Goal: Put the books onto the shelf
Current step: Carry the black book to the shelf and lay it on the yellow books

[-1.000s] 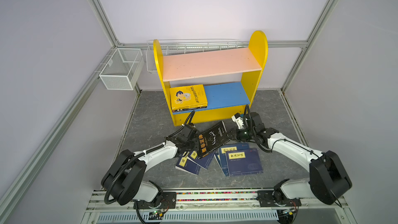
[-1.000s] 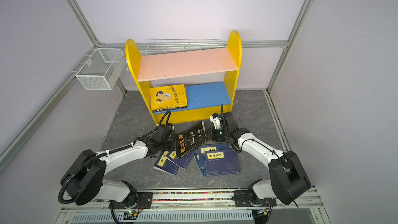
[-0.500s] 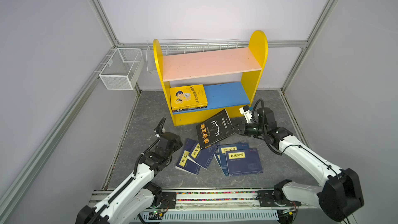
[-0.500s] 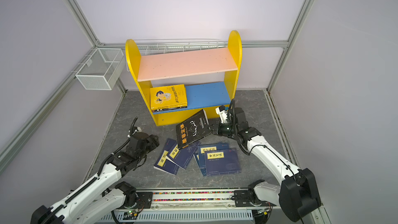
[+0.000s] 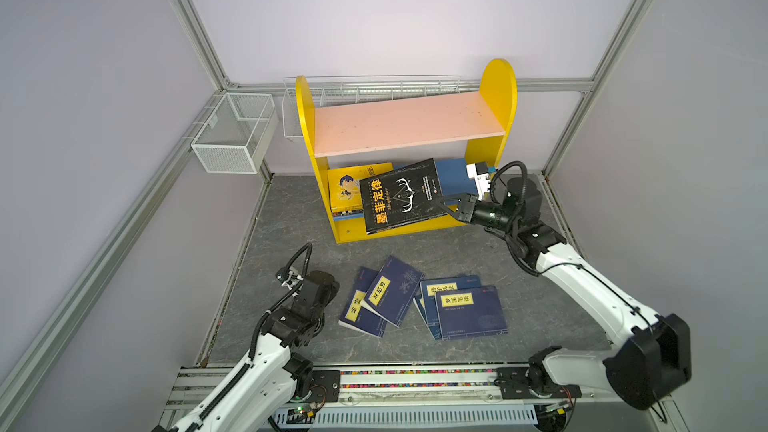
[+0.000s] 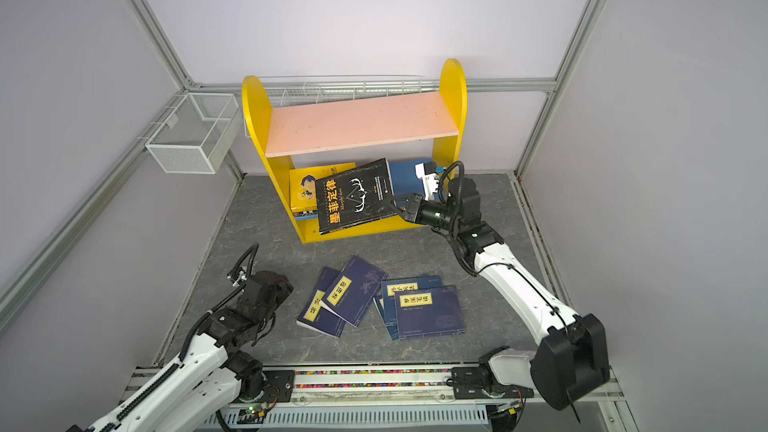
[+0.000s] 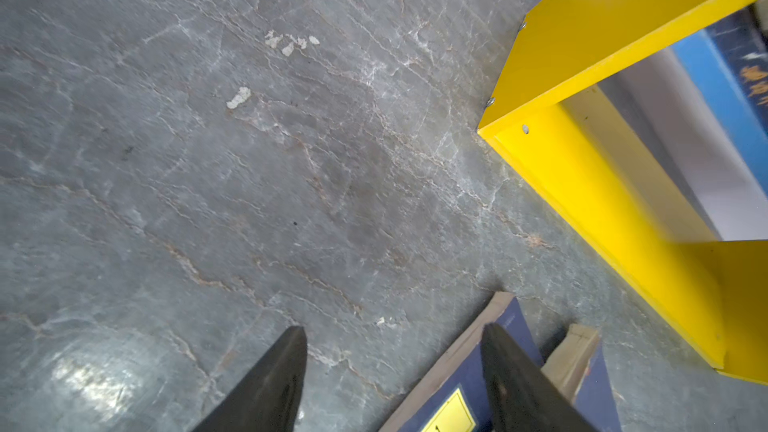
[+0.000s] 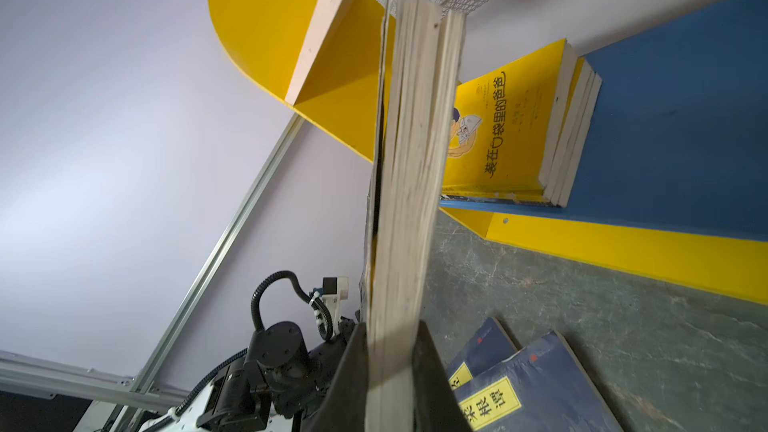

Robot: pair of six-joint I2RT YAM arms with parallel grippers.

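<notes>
Lying on blue board [image 5: 455,178] of shelf [image 5: 498,93]: yellow cartoon book [image 5: 347,189].

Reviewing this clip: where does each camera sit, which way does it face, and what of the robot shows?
Both top views: high above the base, looking down at shelf, navy books, left arm, right arm.
Left wrist: on the left arm, facing the floor by the shelf; open left gripper shows.
Right wrist: on the right arm, facing the shelf; right gripper shut on the black book.
Shared: all show shelf and navy books.
</notes>
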